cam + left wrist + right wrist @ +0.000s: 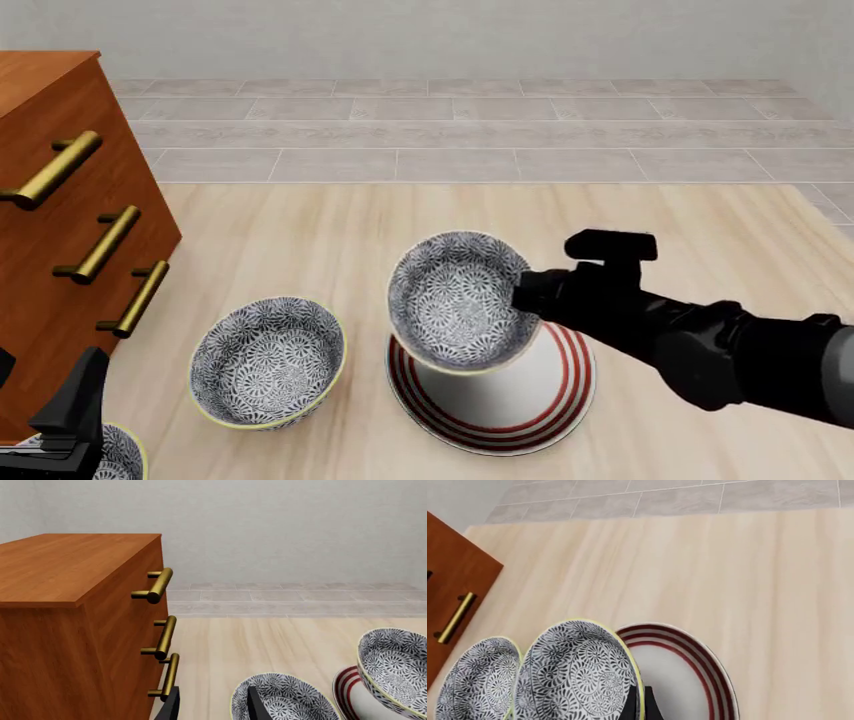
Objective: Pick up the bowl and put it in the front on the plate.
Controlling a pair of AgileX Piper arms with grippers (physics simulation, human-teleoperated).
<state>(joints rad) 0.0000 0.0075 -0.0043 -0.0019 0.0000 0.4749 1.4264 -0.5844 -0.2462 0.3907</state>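
The bowl, blue-grey floral with a pale rim, hangs tilted just above the red-ringed white plate, its lower edge close to the plate. My right gripper is shut on the bowl's right rim. The right wrist view shows the bowl pinched over the plate. A second, matching bowl stands on the table left of the plate. My left gripper is low at the near left, open and holding nothing; that second bowl lies mostly to the right of its fingers.
A wooden dresser with brass handles stands at the table's left side. A third patterned bowl peeks in at the near left corner beside my left gripper. Tiled floor lies beyond the table's far edge.
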